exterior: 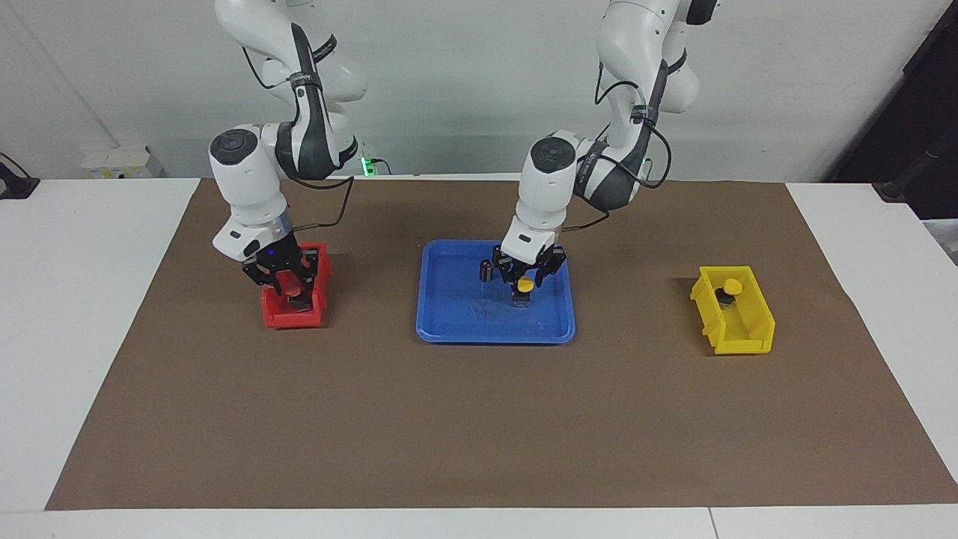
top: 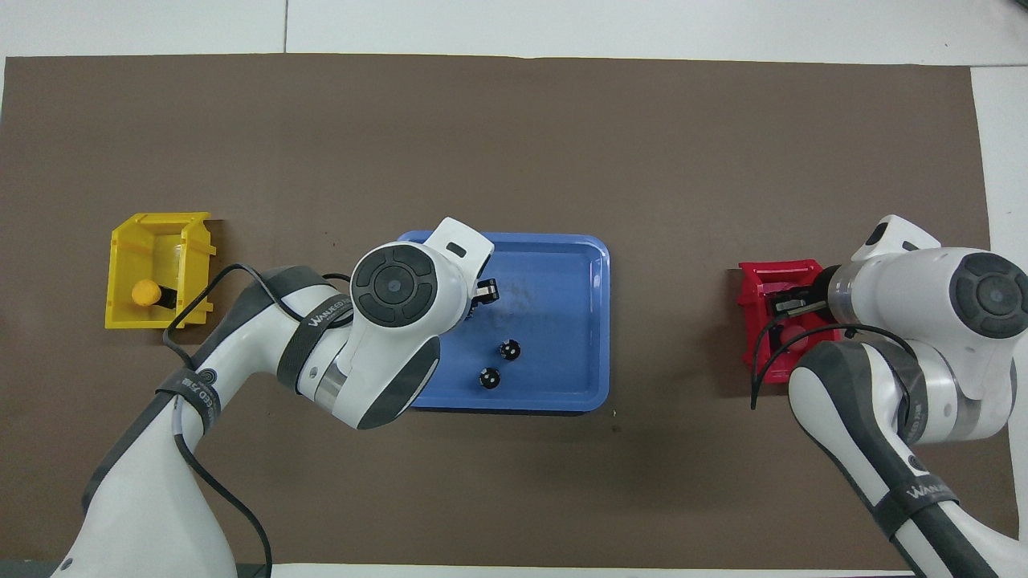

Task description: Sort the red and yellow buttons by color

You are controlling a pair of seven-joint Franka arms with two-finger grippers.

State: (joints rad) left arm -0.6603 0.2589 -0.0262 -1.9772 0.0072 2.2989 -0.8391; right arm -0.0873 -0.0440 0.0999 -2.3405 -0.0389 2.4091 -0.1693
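Note:
A yellow button stands in the blue tray. My left gripper is down over it, open, with a fingertip on either side of the cap. In the overhead view the left arm hides this button. A second yellow button lies in the yellow bin at the left arm's end. My right gripper is lowered into the red bin at the right arm's end, open, with a red button between its fingers.
Two small black cylinders stand in the tray on the side nearer the robots. A brown mat covers the table, bare toward the edge farthest from the robots.

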